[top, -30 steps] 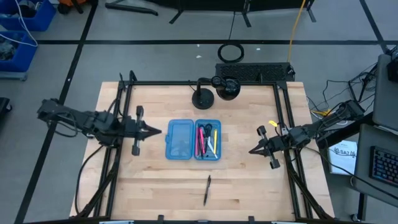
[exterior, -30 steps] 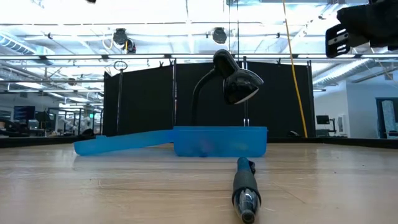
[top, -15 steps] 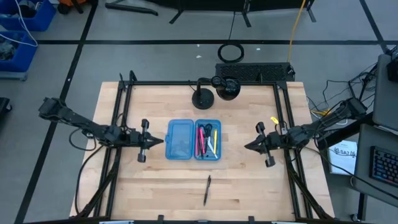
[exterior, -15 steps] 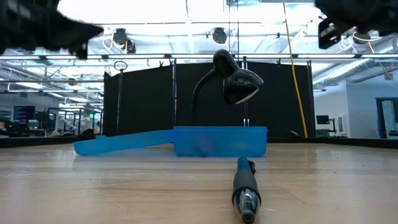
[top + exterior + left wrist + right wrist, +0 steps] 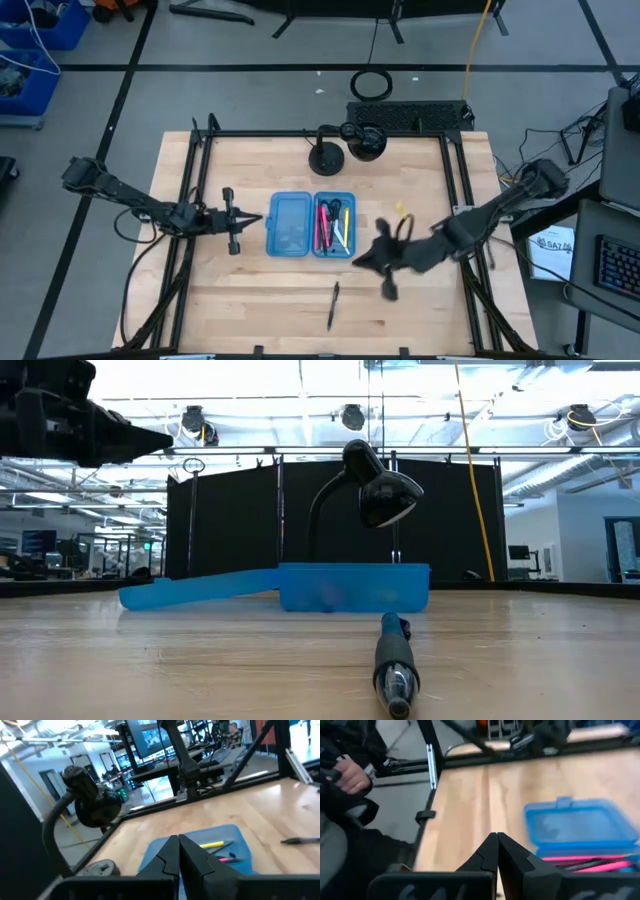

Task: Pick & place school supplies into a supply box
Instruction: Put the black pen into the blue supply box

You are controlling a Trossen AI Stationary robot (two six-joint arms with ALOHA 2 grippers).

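Observation:
The blue supply box [image 5: 310, 225] lies open at the table's middle, its lid half [image 5: 290, 224] on the left and its tray half [image 5: 336, 226] holding pink, red, yellow and dark pens. It also shows in the low view [image 5: 353, 586]. A dark pen [image 5: 333, 304] lies on the table near the front edge and shows in the low view [image 5: 392, 665]. My left gripper [image 5: 258, 221] is shut and empty, just left of the box. My right gripper [image 5: 357, 260] is shut and empty, blurred, just right of the tray's near corner.
A black desk lamp [image 5: 345, 146] stands at the table's far middle. A black frame [image 5: 200, 180] runs along the table's edges. A person's hand [image 5: 352, 775] shows beyond the table's near edge. Blue crates [image 5: 30, 40] stand on the floor at far left.
My right gripper has swept from the table's right side toward the middle and near edge, ending beside the box's tray. My left gripper has come down and stays shut. The box and the loose pen have not moved.

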